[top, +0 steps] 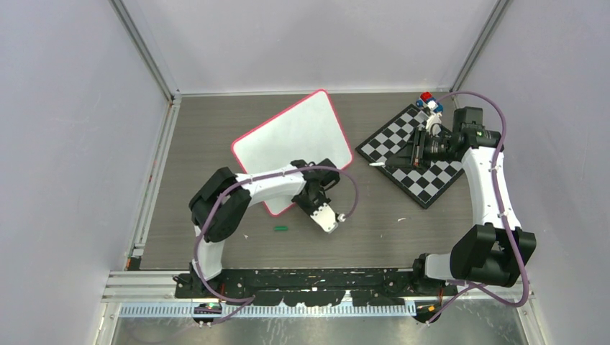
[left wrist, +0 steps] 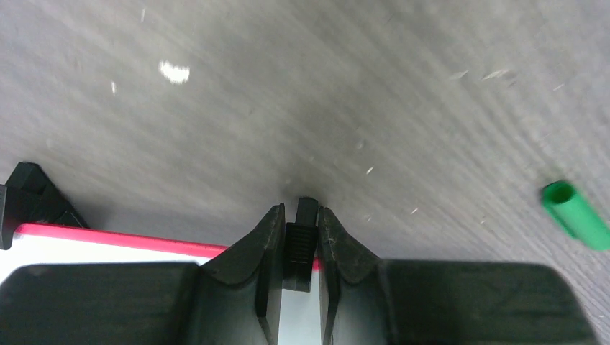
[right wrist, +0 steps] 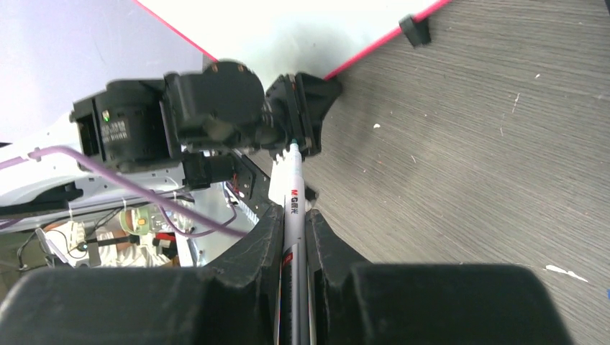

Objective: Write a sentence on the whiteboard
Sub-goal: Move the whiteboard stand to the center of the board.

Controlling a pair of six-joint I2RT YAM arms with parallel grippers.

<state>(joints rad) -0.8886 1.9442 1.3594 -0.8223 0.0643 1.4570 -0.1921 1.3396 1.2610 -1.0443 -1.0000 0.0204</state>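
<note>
– Top external view: where is the whiteboard (top: 291,136), and is anything written on it?
– It lies flat and turned askew on the table (top: 403,230), toward the far side, just beside the checkered board (top: 431,183). Its surface looks bare, and I see no sentence on it yet.
– Why is the left gripper (top: 306,203) at its near edge?
– In the left wrist view the jaws are pressed together on a black clip (left wrist: 306,241) at the red rim. I judge this drags the board over the table, to shift its place.
– And the right gripper (right wrist: 293,219)?
– It is closed around a white marker (right wrist: 293,183), tip pointing forward, above the edge of the checkered board and apart from the white surface. The green cap (left wrist: 575,214) lies on the table, so the tip is probably ready for writing.
</note>
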